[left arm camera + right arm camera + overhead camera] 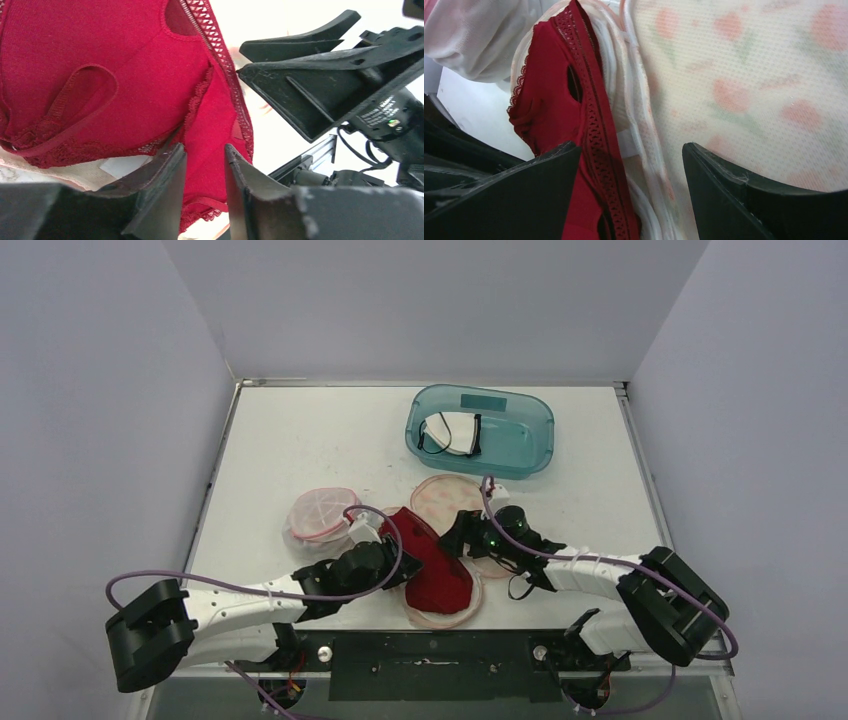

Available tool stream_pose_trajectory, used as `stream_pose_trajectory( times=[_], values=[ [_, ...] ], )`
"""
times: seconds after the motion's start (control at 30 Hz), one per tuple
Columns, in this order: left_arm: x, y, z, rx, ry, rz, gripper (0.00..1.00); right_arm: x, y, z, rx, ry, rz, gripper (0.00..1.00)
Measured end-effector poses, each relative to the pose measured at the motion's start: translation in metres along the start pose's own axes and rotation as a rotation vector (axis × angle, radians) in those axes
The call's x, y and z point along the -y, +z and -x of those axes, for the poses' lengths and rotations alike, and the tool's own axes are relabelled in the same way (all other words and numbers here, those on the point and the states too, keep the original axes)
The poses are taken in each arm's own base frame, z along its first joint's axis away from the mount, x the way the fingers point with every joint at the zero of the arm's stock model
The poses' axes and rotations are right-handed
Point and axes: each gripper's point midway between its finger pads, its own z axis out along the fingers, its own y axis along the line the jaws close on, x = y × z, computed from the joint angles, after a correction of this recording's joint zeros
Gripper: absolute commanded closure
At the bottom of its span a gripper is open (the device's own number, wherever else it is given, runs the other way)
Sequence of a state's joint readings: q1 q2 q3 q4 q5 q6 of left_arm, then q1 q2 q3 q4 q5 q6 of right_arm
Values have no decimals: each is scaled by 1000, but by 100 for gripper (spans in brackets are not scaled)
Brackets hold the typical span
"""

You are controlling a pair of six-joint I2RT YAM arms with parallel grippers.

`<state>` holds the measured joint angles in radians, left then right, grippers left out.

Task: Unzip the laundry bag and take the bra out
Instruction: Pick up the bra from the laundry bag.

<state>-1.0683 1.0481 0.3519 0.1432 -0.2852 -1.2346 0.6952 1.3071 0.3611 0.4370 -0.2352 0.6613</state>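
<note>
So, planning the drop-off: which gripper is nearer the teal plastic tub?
Right. The right gripper lies in front of the teal plastic tub; the left gripper sits further off, toward the near left.

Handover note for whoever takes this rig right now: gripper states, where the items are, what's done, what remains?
Left gripper: jaws narrow, with fabric of the red bra between them; grip not confirmed.
Right gripper: open, straddling the rim of the laundry bag by the bra's lace edge.
Done: the bag is unzipped and spread open at mid-table, with the bra exposed and lying on it.
Left: secure the bra and lift it clear of the bag.
</note>
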Motion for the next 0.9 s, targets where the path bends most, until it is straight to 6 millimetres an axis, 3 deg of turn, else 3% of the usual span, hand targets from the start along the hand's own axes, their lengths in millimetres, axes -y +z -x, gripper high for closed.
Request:
stream_pose_trajectory(
  times=[0.27,0.47,0.63,0.9],
  values=[
    [-23,12,-5,4,39,78,81,-27,14,8,-24,-50,78,23],
    [-49,18,-6,15,54,157,83,-33,21,11,-46,-79,89,23],
    [-61,18,-6,26,50,179,84,-32,27,2,-95,-93,79,27],
    [-65,18,-5,44,33,157,85,-42,32,-20,-181,-125,107,36]
  ],
)
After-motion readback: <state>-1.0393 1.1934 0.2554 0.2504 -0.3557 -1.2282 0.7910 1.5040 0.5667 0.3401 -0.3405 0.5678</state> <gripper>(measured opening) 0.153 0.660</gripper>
